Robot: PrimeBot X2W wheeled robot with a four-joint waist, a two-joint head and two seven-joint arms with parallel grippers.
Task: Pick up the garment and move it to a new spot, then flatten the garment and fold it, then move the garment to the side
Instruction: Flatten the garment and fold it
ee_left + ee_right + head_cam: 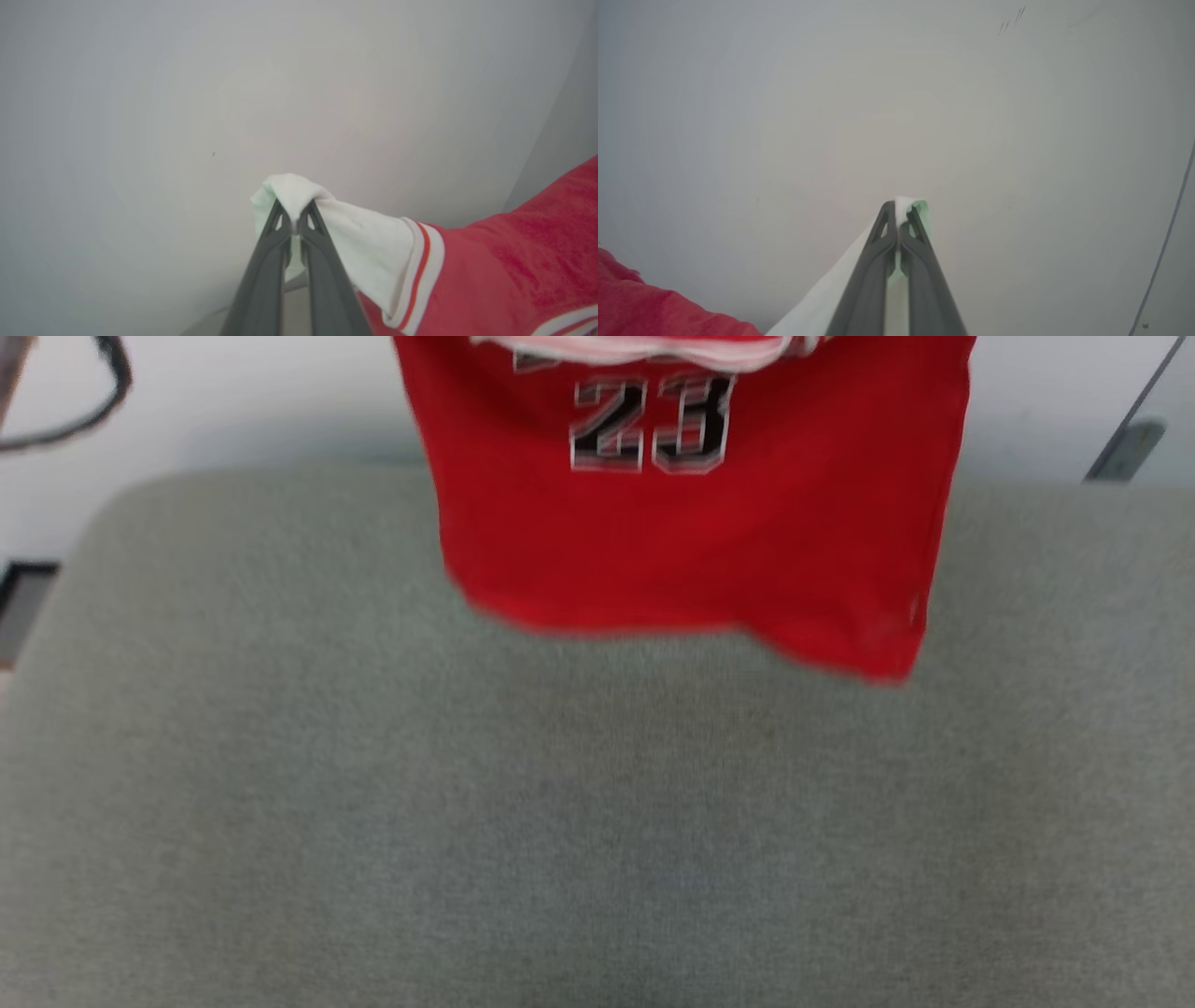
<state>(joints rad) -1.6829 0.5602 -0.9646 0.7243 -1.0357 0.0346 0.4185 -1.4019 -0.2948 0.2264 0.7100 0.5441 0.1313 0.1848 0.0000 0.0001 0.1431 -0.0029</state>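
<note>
Our left pincer (295, 207) is clamped shut on the bunched end of one white sleeve (369, 242); our right pincer (900, 207) grips the other sleeve (817, 308) the same way. The garment (691, 541) hangs spread between the two pincers, its red body and number 23 (649, 425) dangling below them over the grey cloth tabletop (560, 821); whether the blurred hem touches it we cannot tell.
</note>
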